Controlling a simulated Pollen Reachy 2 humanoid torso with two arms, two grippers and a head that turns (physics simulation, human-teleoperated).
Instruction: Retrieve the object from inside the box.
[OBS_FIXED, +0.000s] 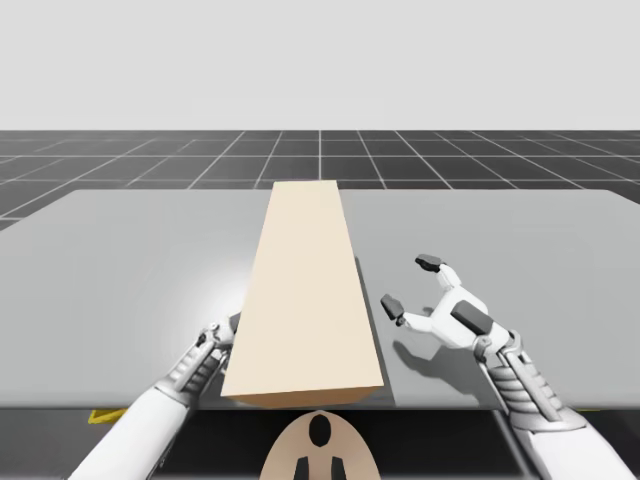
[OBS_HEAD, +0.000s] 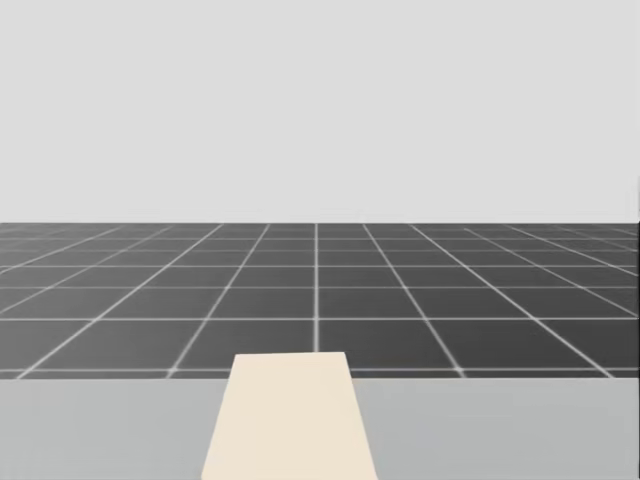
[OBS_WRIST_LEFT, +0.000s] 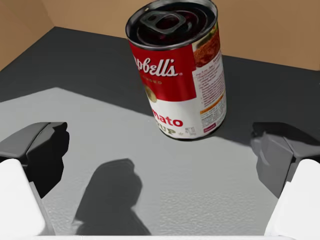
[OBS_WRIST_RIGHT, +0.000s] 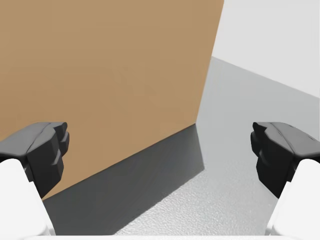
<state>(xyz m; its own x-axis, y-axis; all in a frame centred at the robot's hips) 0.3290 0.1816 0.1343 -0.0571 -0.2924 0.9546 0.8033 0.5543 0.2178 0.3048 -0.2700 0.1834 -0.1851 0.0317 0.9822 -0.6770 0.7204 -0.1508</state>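
Observation:
A long tan box (OBS_FIXED: 305, 290) lies lengthwise down the middle of the grey table (OBS_FIXED: 120, 270); its far end is in the head view (OBS_HEAD: 290, 420). My left arm (OBS_FIXED: 190, 370) reaches in at the box's near left side, and the box hides its hand. Inside, a red and white can (OBS_WRIST_LEFT: 180, 75) stands upright, a short way ahead of my left gripper (OBS_WRIST_LEFT: 160, 150), which is open and touches nothing. My right gripper (OBS_FIXED: 410, 286) hovers open to the right of the box, facing its tan side wall (OBS_WRIST_RIGHT: 100, 75), with nothing between its fingers (OBS_WRIST_RIGHT: 45, 150).
The box's inner walls (OBS_WRIST_LEFT: 275, 25) close in behind the can. Bare table (OBS_HEAD: 500, 430) stretches to either side of the box, and beyond the table's far edge lies a dark tiled floor (OBS_HEAD: 320, 290).

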